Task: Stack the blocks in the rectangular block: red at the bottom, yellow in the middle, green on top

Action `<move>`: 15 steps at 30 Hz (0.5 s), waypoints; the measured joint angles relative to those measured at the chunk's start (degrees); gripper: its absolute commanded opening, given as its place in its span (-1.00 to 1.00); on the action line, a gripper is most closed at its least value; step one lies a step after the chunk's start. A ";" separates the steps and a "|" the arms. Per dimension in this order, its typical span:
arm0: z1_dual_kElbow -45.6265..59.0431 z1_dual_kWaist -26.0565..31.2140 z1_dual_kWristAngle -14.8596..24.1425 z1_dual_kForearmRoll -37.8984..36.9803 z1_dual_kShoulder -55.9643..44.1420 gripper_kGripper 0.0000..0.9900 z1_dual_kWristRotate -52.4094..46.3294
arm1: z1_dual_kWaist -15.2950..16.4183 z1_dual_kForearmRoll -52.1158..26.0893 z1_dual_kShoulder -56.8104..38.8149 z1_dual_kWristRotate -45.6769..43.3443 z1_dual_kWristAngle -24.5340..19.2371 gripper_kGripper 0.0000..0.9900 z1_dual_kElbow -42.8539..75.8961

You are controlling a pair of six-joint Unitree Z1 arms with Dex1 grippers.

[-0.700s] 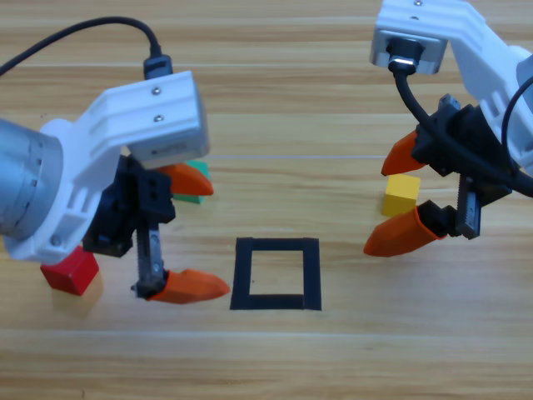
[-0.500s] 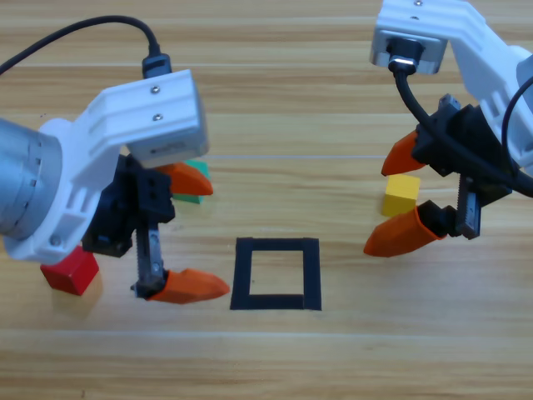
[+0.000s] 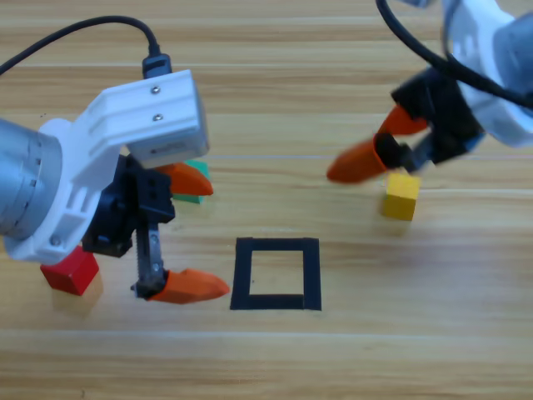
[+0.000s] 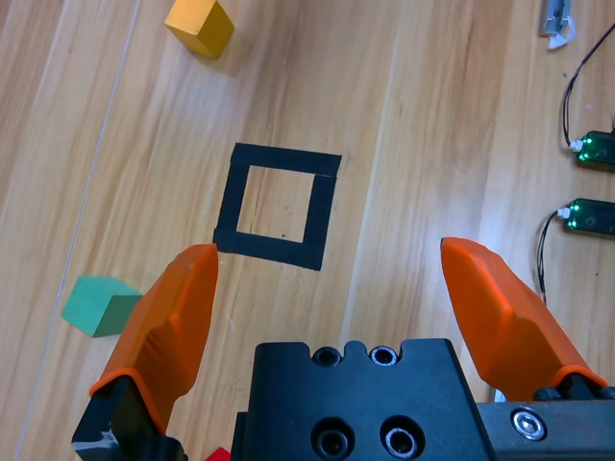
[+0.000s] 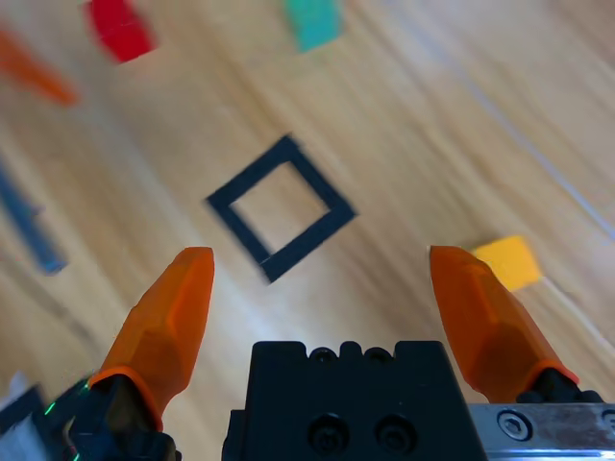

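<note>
Left pincer (image 3: 193, 235): wide open, empty. Right pincer (image 3: 376, 143): open, empty. Red cube (image 3: 71, 271) first: straddle squarely, then into taped square (image 3: 276, 274).

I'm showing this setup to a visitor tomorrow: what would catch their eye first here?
Probably the two open orange grippers: the left gripper hangs left of the empty black tape square, the right gripper just above the yellow cube. Then the red cube at far left and the green cube half hidden under the left arm.
</note>
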 measured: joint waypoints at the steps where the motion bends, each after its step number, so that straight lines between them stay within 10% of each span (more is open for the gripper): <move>1: 0.00 0.00 0.06 0.00 0.00 1.00 -0.12 | -0.27 -0.98 1.17 1.92 -2.53 0.98 -0.09; 7: 0.01 -0.05 1.03 0.00 0.01 1.00 -5.01 | -1.40 -3.46 10.00 12.24 -16.40 1.00 -2.40; 15: -3.94 -0.13 17.88 5.31 0.02 0.94 -30.28 | -1.61 -3.63 15.75 15.97 -20.45 1.00 -4.85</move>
